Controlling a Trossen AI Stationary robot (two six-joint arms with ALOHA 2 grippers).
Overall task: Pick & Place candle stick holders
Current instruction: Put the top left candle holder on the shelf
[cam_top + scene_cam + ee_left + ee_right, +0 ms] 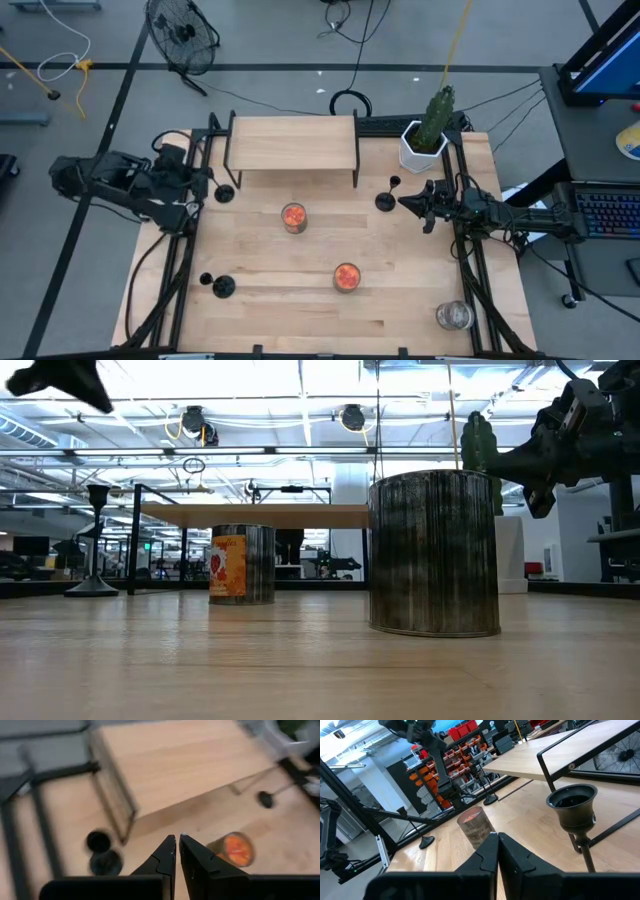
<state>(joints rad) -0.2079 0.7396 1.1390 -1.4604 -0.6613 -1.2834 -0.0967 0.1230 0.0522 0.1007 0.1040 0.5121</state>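
Note:
Three black candle stick holders stand upright on their round bases on the wooden table: one at the far left (222,194), one at the near left (222,286), and one right of centre (386,200). My left gripper (203,186) is shut and empty, raised above and just left of the far-left holder (102,854). My right gripper (405,202) is shut and empty, just right of the third holder, whose cup (572,806) shows close beside the fingers (497,840).
Two glass jars with orange contents (293,216) (346,276) stand mid-table. A clear glass jar (453,316) is at the near right. A low wooden shelf on black legs (292,143) stands at the far edge, with a potted cactus (428,130) to its right.

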